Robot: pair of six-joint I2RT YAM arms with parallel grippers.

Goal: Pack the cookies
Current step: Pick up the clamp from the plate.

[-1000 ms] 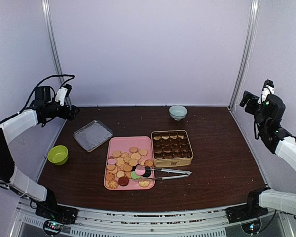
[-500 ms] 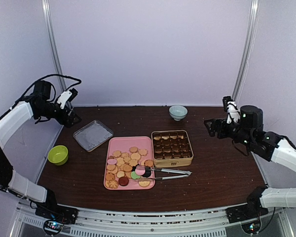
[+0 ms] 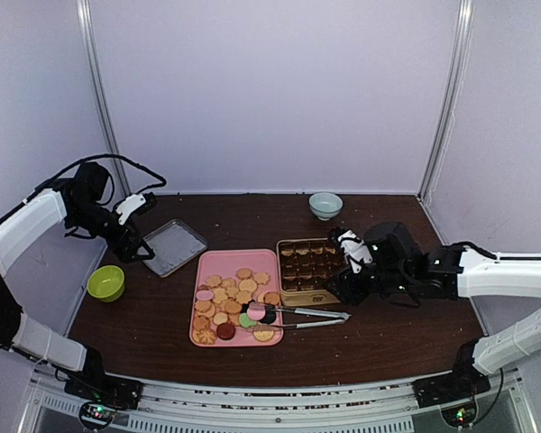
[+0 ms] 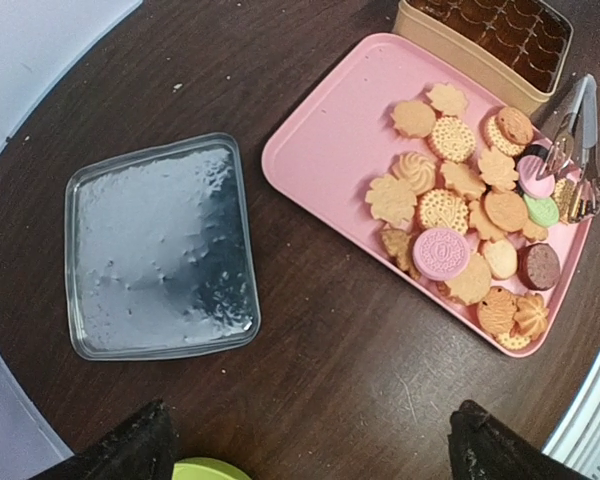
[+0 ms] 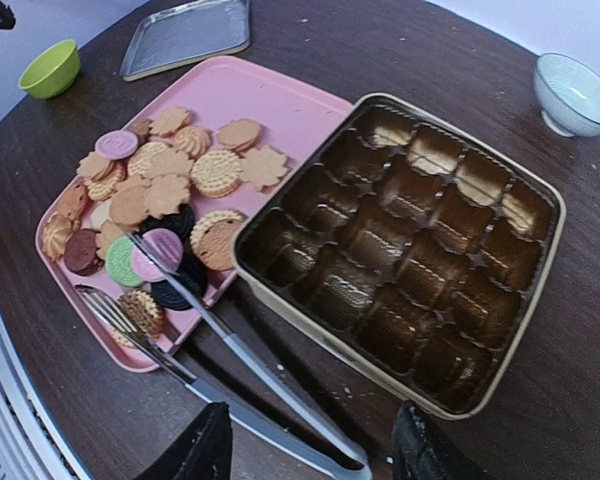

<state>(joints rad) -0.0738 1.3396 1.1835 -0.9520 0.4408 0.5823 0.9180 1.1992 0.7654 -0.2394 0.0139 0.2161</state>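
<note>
The cookies (image 5: 170, 195) lie heaped on the pink tray (image 5: 280, 100), ahead of the right hand (image 5: 312, 420) and off to its left. The gold tin (image 5: 557, 230) sits directly ahead of that hand, its cups apparently bare.

The tongs (image 5: 240, 360) matter most. Their long axis runs diagonally from the handle end, just in front of the right hand, to the tips resting on the cookies. The right arm is clearly nearer them. Its 2 fingers stand apart, gripping nothing.

The left hand (image 4: 310, 420) is spread wide and empty above the worktop, with the clear plastic tray (image 4: 155, 250) ahead of it and the cookies further ahead to its right.

The right hand is not touching the handle end. Overlapping cookies hide those beneath.
</note>
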